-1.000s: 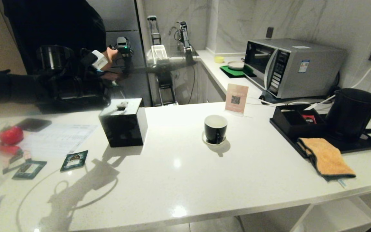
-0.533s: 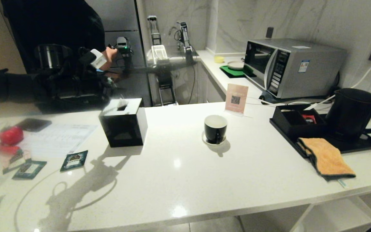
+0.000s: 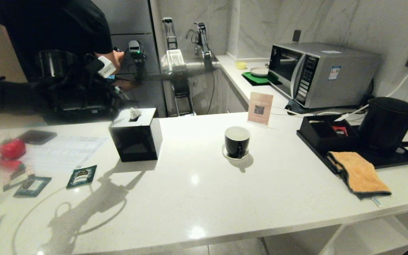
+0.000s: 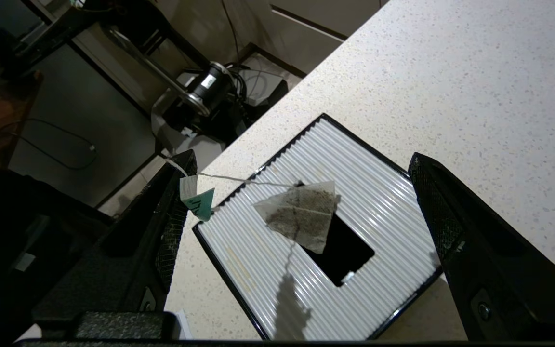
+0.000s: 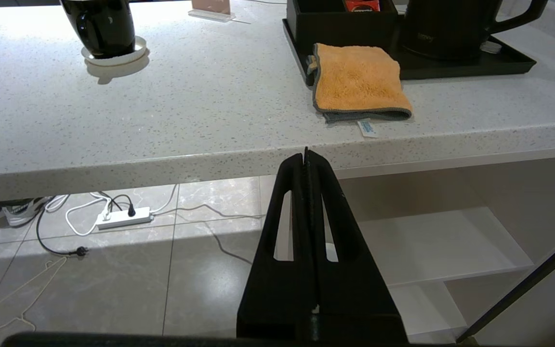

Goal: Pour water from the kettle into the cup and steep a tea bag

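White speckled stone countertop (image 3: 204, 198) runs across a kitchen corner backed by marble walls, with a silver microwave (image 3: 322, 72) at far right. On its far left stands a glossy black box (image 3: 136, 136) with a ribbed white top and a dark rectangular slot. The tea bag (image 4: 301, 215), a pale translucent square pouch showing dark leaves inside, lies on that ribbed top at the edge of the slot, one corner over the opening. Its thin white string runs to a small green-and-white paper tag (image 4: 196, 197) that touches the inner face of one finger of the left gripper (image 4: 301, 226), whose jaws stand wide apart on either side of the box, above it, gripping nothing.

Mid-counter sits the cup (image 3: 237, 141), black outside and white inside, on a small white saucer. The kettle (image 3: 388, 124), tall and matte black with a loop handle, stands on a black tray (image 3: 395, 161) at right, beside a low black compartment box and an orange cloth (image 3: 358, 173). Dark green sachets (image 3: 81, 176) lie near left; their print is too small to read, as is the card (image 3: 260, 108) behind the cup, which bears a square code.

Below the counter's near edge, the right gripper (image 5: 306, 156) hangs with its fingers pressed together, empty. A person in black (image 3: 51, 32) stands far left.
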Motion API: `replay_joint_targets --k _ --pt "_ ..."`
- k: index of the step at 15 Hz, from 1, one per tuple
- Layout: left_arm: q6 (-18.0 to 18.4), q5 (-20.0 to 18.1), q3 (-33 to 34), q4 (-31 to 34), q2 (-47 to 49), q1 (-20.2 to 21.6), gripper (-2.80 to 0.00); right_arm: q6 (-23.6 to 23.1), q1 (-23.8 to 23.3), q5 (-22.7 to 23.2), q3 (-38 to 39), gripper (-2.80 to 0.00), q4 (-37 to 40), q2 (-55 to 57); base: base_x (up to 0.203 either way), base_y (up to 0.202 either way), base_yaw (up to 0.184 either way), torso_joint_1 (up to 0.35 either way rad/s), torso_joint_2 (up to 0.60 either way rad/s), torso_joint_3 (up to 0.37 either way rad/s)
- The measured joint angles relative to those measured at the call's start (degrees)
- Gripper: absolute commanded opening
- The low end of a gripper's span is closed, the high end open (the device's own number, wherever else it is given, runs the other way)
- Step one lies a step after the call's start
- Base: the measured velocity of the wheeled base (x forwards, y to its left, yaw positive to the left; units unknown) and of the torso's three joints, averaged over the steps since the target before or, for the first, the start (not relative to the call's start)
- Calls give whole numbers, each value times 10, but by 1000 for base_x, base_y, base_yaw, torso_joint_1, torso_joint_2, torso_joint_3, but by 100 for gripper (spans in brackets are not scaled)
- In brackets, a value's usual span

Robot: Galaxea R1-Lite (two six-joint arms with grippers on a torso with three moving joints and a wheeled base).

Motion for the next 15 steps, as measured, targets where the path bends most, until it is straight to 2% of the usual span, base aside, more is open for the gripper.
replay_joint_targets --k 6,15 --pt "14 -2 10 1 -6 8 0 0 0 0 0 -280 0 0 0 0 0 0 0 0" --pt "11 -3 11 0 -15 5 0 0 0 0 0 -280 0 0 0 0 0 0 0 0"
